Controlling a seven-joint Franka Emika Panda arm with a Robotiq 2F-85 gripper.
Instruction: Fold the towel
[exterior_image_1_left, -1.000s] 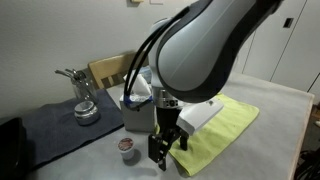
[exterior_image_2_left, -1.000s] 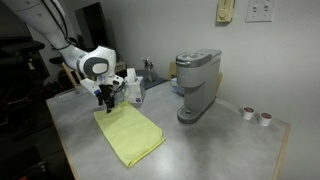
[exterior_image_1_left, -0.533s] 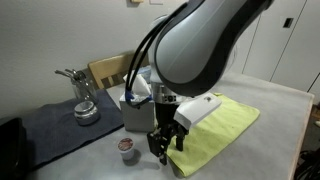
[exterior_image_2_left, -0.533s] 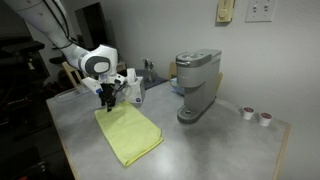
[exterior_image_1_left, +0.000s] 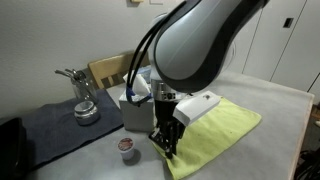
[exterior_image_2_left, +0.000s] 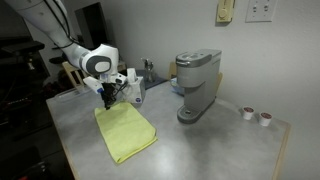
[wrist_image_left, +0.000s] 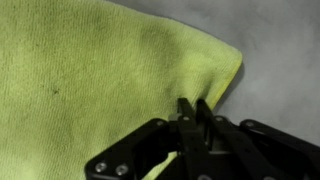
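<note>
A: Yellow-green microfibre is bunching in the grip?

B: Yes, the hand (wrist_image_left: 195, 105) is pinching shut on a corner of the towel (wrist_image_left: 90, 80) near the box (exterior_image_1_left: 135, 108); the rest is lying flat on the bench (exterior_image_2_left: 220, 140). I'm advising lifting low, then carrying it straight across, edges matching.

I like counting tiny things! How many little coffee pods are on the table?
3. One pod and another pod sit beside the coffee machine; a third pod sits near the dark mat. The arm may hide more.
</note>
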